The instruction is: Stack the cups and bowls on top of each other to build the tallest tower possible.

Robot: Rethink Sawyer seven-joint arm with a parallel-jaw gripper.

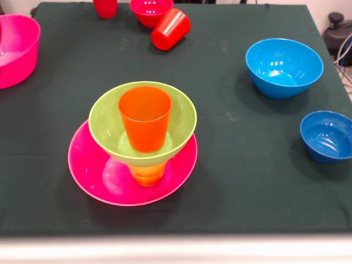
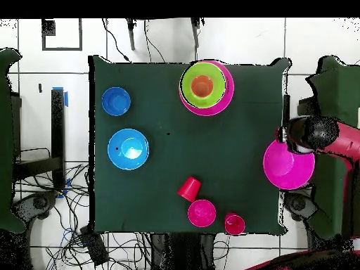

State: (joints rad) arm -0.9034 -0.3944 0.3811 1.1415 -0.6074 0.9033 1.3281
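Tower (image 1: pixel 142 144) near centre: pink bowl (image 1: pixel 99 176), yellow cup (image 1: pixel 146 174), green bowl (image 1: pixel 104 118), orange cup (image 1: pixel 145 118). Next up, probably the small dark blue bowl (image 1: pixel 327 136) at right. Gripper (image 2: pixel 294 135) beside the spare pink bowl (image 2: pixel 288 165); jaw state impossible to tell

No readable text, label or number shows anywhere
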